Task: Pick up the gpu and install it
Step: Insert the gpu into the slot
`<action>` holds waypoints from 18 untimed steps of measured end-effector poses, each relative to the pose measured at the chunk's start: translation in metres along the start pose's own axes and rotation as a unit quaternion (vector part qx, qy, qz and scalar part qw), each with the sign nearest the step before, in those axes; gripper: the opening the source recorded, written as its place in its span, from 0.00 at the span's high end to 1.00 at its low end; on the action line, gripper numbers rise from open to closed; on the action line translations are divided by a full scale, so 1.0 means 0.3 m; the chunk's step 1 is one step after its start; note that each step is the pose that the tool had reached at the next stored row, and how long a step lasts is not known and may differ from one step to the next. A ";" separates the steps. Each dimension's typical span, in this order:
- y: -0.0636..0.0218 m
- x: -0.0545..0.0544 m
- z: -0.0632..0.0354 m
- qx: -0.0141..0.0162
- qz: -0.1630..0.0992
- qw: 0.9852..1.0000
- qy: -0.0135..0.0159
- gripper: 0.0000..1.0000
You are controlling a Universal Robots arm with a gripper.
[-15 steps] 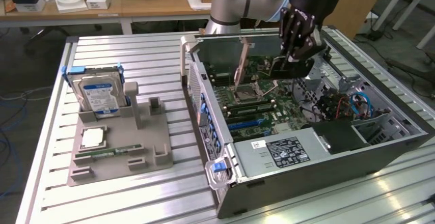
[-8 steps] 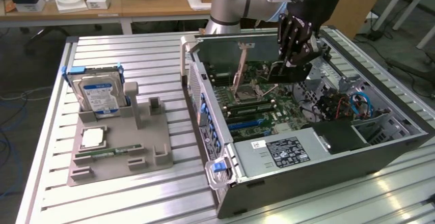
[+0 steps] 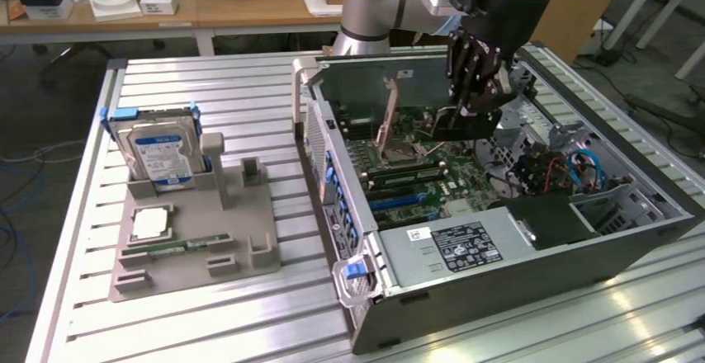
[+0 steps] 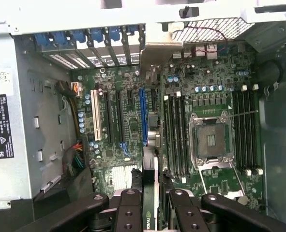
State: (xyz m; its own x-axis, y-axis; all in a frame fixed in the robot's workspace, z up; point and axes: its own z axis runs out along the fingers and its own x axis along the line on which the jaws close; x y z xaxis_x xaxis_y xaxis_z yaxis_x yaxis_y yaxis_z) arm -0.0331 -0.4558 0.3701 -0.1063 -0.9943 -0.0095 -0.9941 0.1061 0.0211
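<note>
Clamps fingers [image 4: 129, 212] on the gpu [image 4: 150, 217]. Holds it edge-down above the motherboard [image 4: 128, 121], roughly in line with its blue slot [image 4: 143, 116].

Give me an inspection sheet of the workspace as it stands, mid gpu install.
Surface: slatted metal table, carrying a grey fixture tray and an open computer case.
Job's things: gpu held edge-on above the motherboard, not yet seated in a slot.
Clutter: hard drive upright in the tray; memory stick and square chip lying on it.
Grippers: gripper inside the case, shut on the gpu.
Cables: blue cable and red wires inside the case, apart from the gripper.
Surroundings: wooden desk behind the table, with white boxes on it.
</note>
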 end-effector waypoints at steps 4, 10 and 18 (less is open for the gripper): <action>0.000 0.000 0.007 0.000 -0.031 1.000 0.000 0.74; 0.000 0.000 0.036 0.000 -0.038 0.999 0.000 0.74; -0.001 0.001 0.085 0.000 -0.038 0.999 0.000 0.74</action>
State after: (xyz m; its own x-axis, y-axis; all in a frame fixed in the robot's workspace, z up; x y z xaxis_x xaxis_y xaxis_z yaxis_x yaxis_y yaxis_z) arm -0.0332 -0.4558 0.3447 -0.0311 -0.9995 -0.0106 -0.9993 0.0309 0.0211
